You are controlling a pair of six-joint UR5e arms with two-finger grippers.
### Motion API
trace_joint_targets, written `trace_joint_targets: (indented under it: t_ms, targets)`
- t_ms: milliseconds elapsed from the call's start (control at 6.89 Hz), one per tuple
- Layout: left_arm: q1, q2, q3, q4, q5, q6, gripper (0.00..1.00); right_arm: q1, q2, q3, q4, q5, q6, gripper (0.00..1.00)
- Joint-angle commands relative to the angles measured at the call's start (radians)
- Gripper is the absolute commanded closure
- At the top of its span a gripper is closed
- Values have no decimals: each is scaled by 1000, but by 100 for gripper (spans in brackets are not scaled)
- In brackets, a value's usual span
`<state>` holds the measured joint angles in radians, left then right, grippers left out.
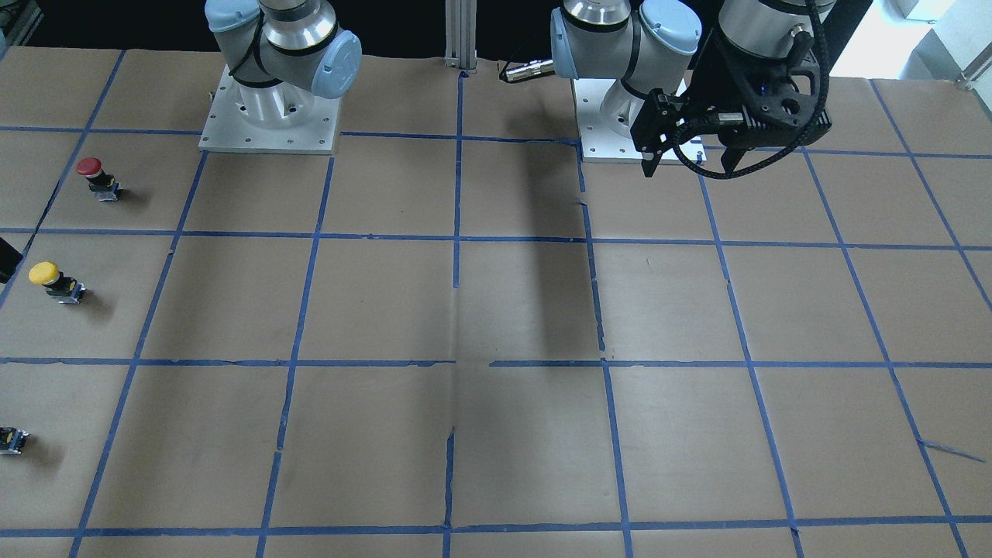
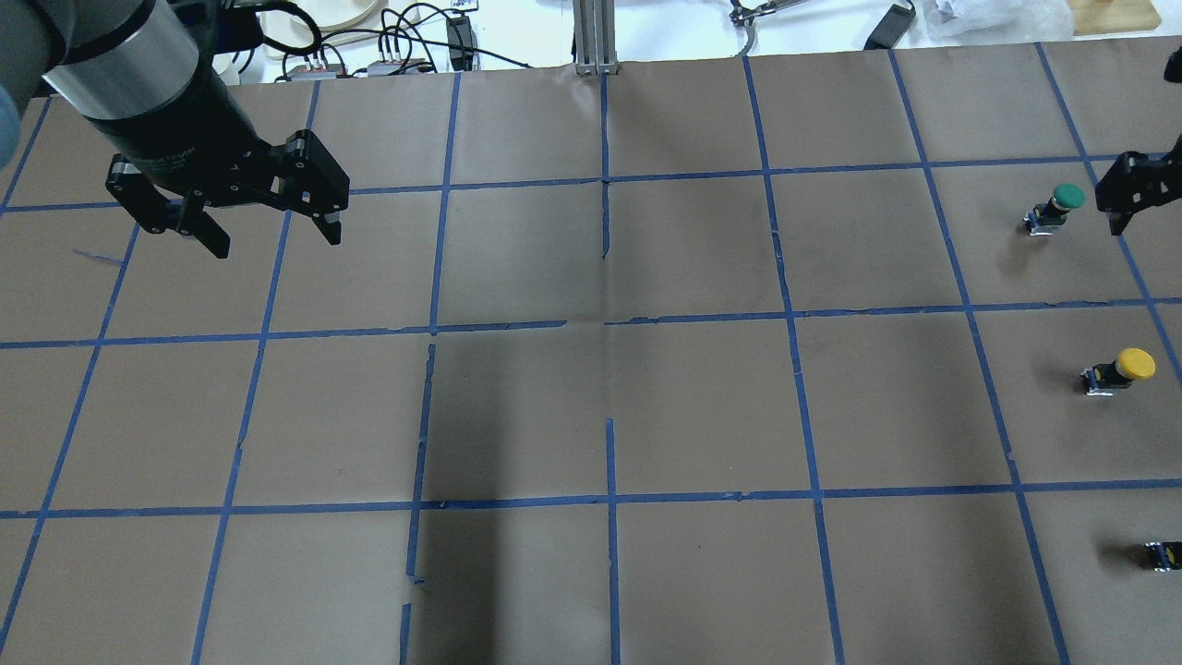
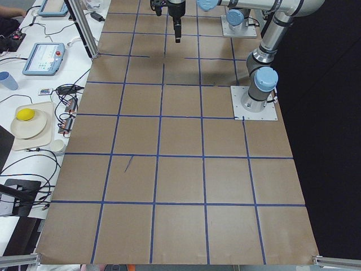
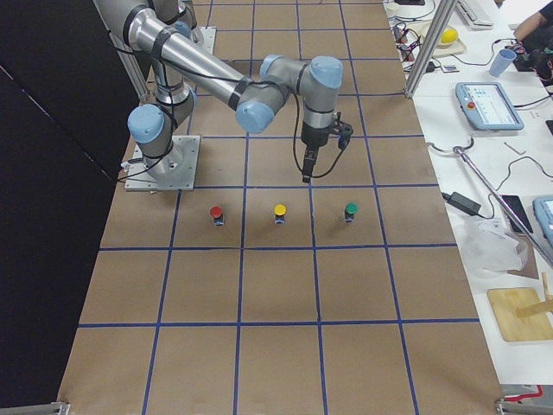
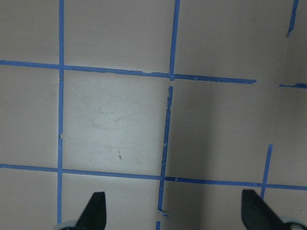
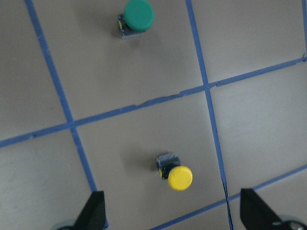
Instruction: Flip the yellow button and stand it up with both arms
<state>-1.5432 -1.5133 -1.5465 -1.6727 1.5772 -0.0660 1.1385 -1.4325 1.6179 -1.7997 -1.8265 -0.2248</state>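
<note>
Overhead exterior: the yellow button [image 2: 1122, 368] sits on the table [image 2: 702, 406] near its right edge, in a row of 3 between the green button [image 2: 1057, 205] and the red button [image 4: 216, 213]. It stands cap up. The right gripper [image 6: 173, 212] hangs above it, fingers spread wide, touching nothing. The left gripper [image 2: 277, 242] hovers over the table's left side, well apart, fingers likewise spread

The brown-papered table [image 4: 276, 294], gridded with blue tape [image 4: 244, 285], carries 3 buttons in 1 row, each in its own square: red button [image 4: 216, 213], yellow button [image 4: 279, 211], green button [image 4: 351, 210].
</note>
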Motion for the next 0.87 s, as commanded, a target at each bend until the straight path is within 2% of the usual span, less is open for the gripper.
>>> trace_joint_targets:
  t_ms: [0,145,435,725]
  targets:
    - [0,1,0,-1,3,0,0,195,-25,-198,294,36,77,1]
    - [0,1,-1,-1,3,0,0,228,-40,-226,397,173,94,1]
    - [0,1,-1,-1,3,0,0,312,-85,-213,421,364,91,0]
    - [0,1,-1,1,6,0,0,360,-68,-213,416,342,198,0]
